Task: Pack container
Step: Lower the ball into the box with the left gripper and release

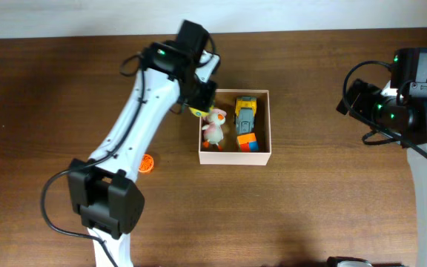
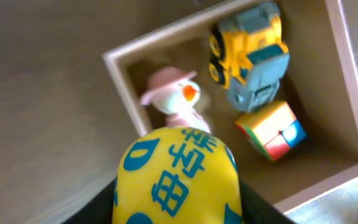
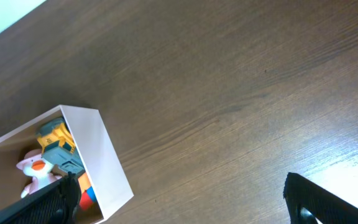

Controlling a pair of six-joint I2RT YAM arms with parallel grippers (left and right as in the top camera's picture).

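Container: a shallow square cardboard container [image 1: 234, 157], white outside and tan inside, is set open-topped on the tabletop [image 1: 65, 89], between the two arms.
Handling of the container: it is judged light and thin-walled, stiff enough to keep its shape, yet easily dented or slid aside by a nudge.
Hold on the container: a wall's rim on a side free of contents would best be taken, or an outer wall simply steadied.
Inside the container: a duck [image 2: 169, 93] in a pink hat is seen by the left wall. A yellow-and-grey truck [image 2: 250, 53] is laid along the right side, and a many-coloured cube [image 2: 271, 129] is placed just beside the truck's end.
Left pincer: the left pincer [image 2: 178, 200] is opening around a rounded yellow toy [image 2: 179, 168], over the container's left wall, just beside the duck. Contact with wall or duck cannot be told.
Writing: blue characters, seemingly of a non-Latin script, are printed on the yellow toy but cannot be read with certainty. None is seen on the container.
Right pincer: the right pincer [image 3: 179, 186] is released, spread wide with nothing between, well apart to the container's right.
Outside the container: a small orange piece [image 1: 147, 164] is left on the tabletop, to the container's left.
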